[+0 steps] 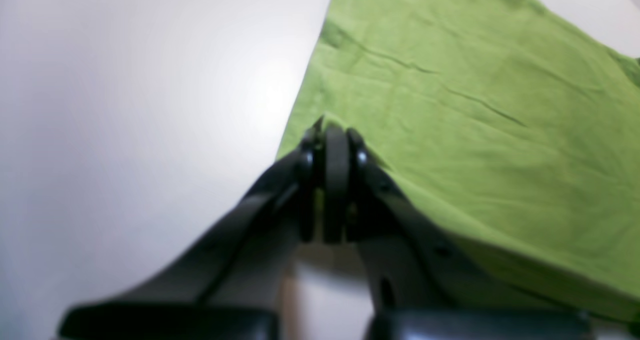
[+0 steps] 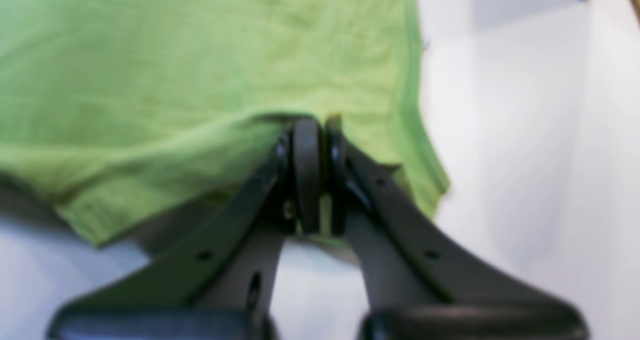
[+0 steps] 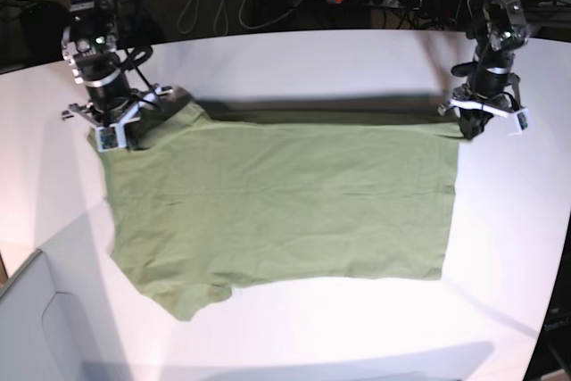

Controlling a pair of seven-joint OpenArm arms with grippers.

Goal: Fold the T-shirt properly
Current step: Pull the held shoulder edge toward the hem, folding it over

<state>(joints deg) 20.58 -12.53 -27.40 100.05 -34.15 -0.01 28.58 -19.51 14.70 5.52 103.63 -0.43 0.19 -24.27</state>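
2 grips hold the T-shirt (image 3: pixel 277 207), spread on the white table (image 3: pixel 294 60): right gripper (image 3: pixel 120 127) pinching its far-left shoulder, left gripper (image 3: pixel 473 122) its far-right hem corner. Carry both toward the near edge evenly, cloth taut.

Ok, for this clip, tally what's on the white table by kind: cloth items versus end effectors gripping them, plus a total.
T-shirt, green: 1
End effectors, both shut on the T-shirt's far edge: 2, namely the left end effector and the right end effector
Total: 3, on the white table
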